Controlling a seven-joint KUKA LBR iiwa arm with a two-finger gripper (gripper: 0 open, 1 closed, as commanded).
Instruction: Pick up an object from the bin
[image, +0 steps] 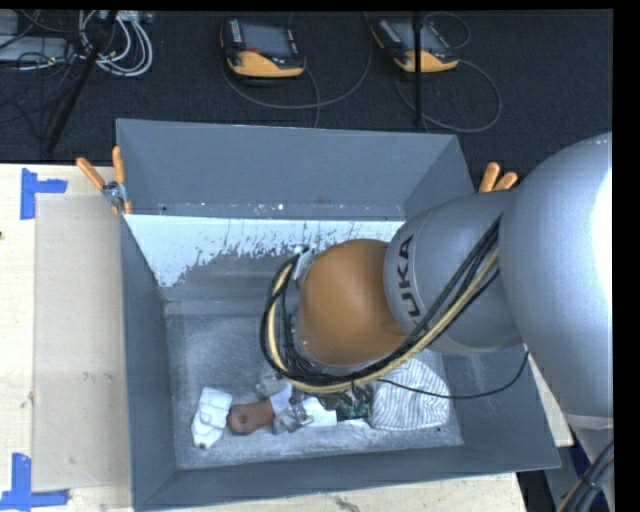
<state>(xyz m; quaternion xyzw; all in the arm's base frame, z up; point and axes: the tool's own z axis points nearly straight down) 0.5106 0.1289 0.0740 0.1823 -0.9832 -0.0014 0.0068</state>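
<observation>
One small heap (318, 410) at bin (148, 380) front; tool (290, 408) seemingly over brown piece (250, 416); grip state unreadable.

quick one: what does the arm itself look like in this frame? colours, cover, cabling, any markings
The arm has bulky, rounded silver-grey links. The link nearest the wrist carries dark lettering, of which "UKA" is readable. At the wrist is a smooth, rounded orange cover. Black and yellowish cables run along that link and loop around the cover's left side.
</observation>
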